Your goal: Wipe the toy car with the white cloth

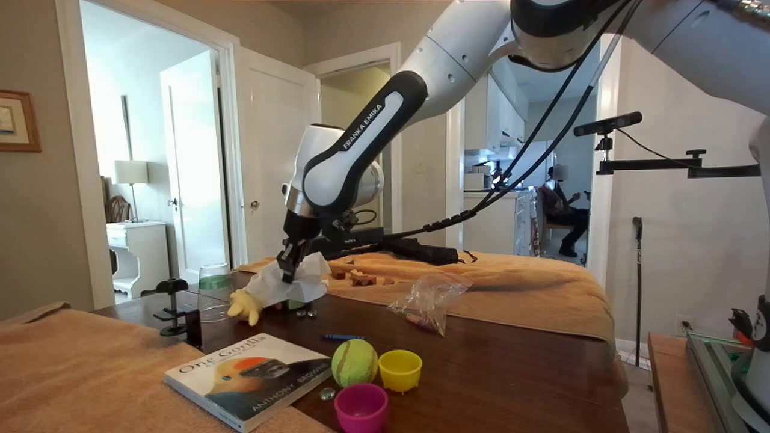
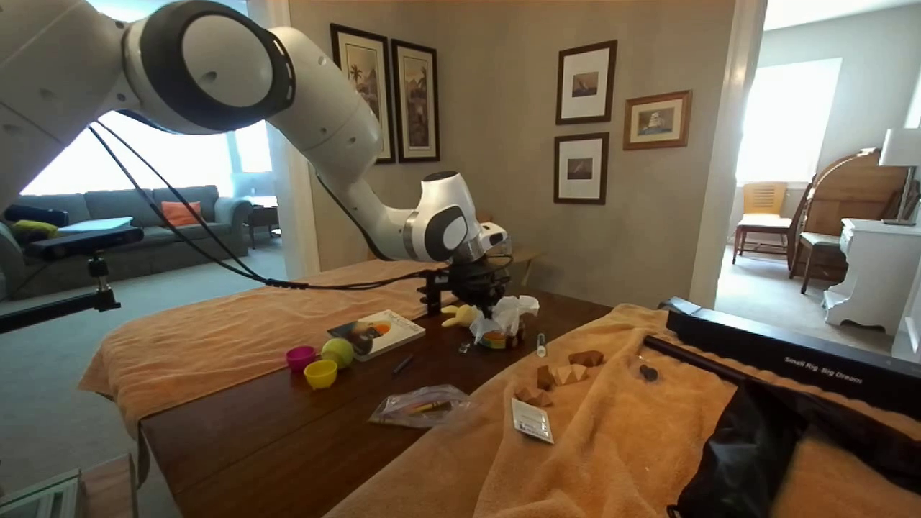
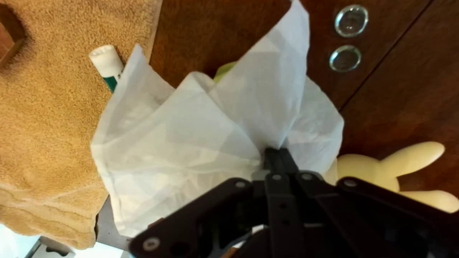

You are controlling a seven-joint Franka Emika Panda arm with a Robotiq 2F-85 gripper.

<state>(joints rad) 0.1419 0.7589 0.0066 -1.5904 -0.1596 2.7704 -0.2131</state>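
The white cloth (image 3: 179, 136) is thin and crumpled. My gripper (image 3: 279, 150) is shut on it, and its folds spread out around the fingertips. The cloth also shows in both exterior views (image 1: 310, 282) (image 2: 508, 314), with the gripper above it (image 1: 289, 276) (image 2: 488, 311). The toy car is mostly hidden under the cloth. Its green and yellow lower side shows below the cloth in an exterior view (image 2: 495, 341). A small green edge of it (image 3: 224, 71) shows in the wrist view. I cannot tell how firmly the cloth presses on it.
A yellow rabbit-eared toy (image 3: 373, 172) lies right beside the cloth. Glass beads (image 3: 351, 20) and a white-green tube (image 3: 107, 62) lie close by. A clear cup (image 1: 214, 288), clamp (image 1: 173, 307), book (image 1: 252, 379), ball (image 1: 355, 362), small cups (image 1: 400, 370) and plastic bag (image 1: 430, 300) stand around.
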